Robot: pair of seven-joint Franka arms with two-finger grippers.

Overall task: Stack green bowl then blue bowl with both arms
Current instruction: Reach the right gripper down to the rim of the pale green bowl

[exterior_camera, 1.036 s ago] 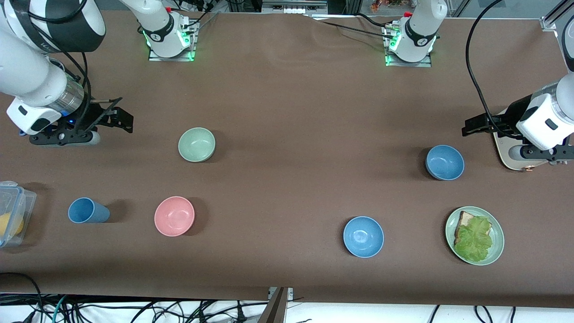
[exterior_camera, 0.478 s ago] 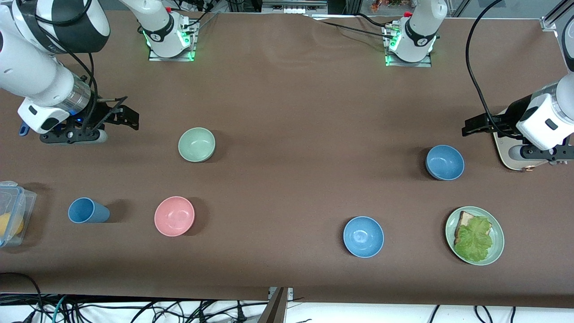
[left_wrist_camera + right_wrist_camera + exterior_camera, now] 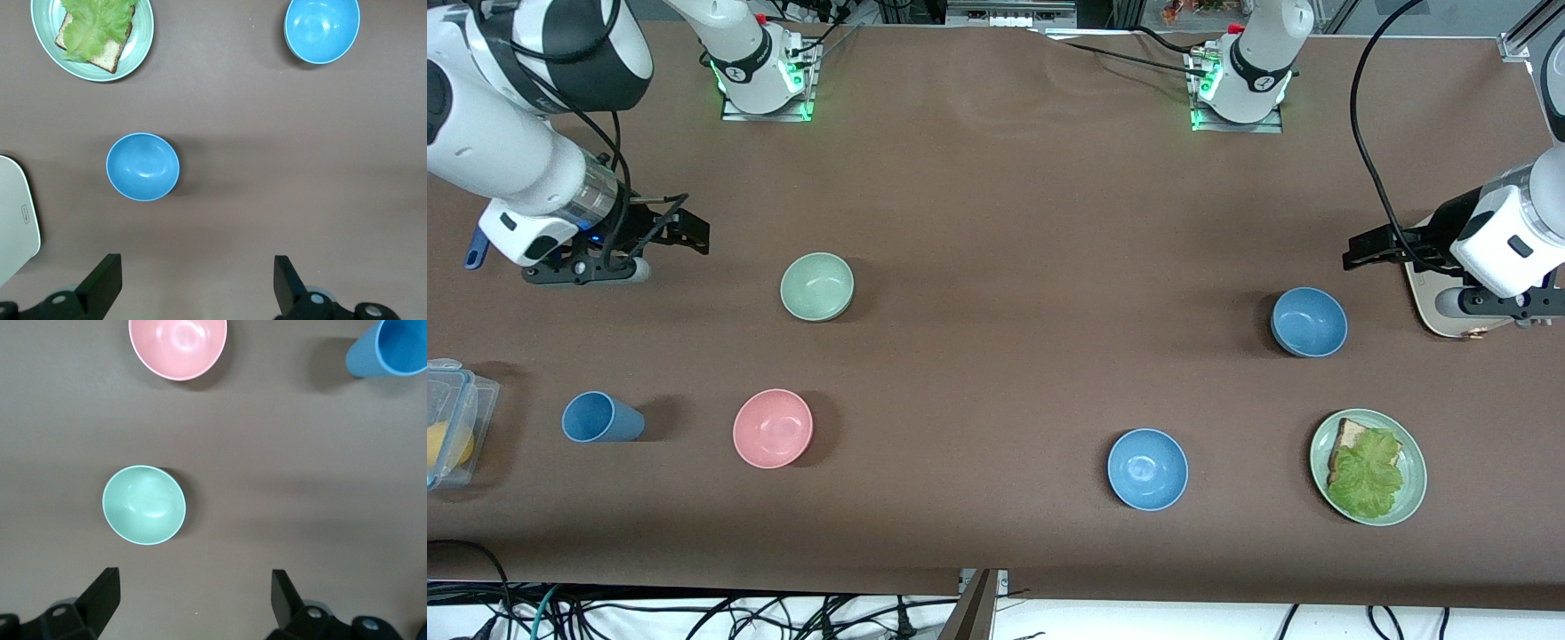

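The pale green bowl [image 3: 816, 286] sits upright toward the right arm's end of the table and also shows in the right wrist view [image 3: 143, 505]. My right gripper [image 3: 692, 233] is open and empty, in the air beside the bowl and apart from it; its own view shows it too [image 3: 195, 597]. The dull blue bowl [image 3: 1309, 322] sits toward the left arm's end and also shows in the left wrist view [image 3: 143, 167]. My left gripper [image 3: 1356, 251] is open and empty, beside that bowl and apart from it, and waits [image 3: 197, 283].
A brighter blue bowl [image 3: 1147, 468] and a green plate [image 3: 1414, 480] with bread and lettuce lie nearer the camera. A pink bowl [image 3: 773, 428], a blue cup [image 3: 600, 418] and a clear box [image 3: 449, 418] lie near the right arm's end. A pale board [image 3: 1436, 307] lies under the left wrist.
My right gripper has moved a little toward the green bowl, still open. The left arm and all the bowls have not moved.
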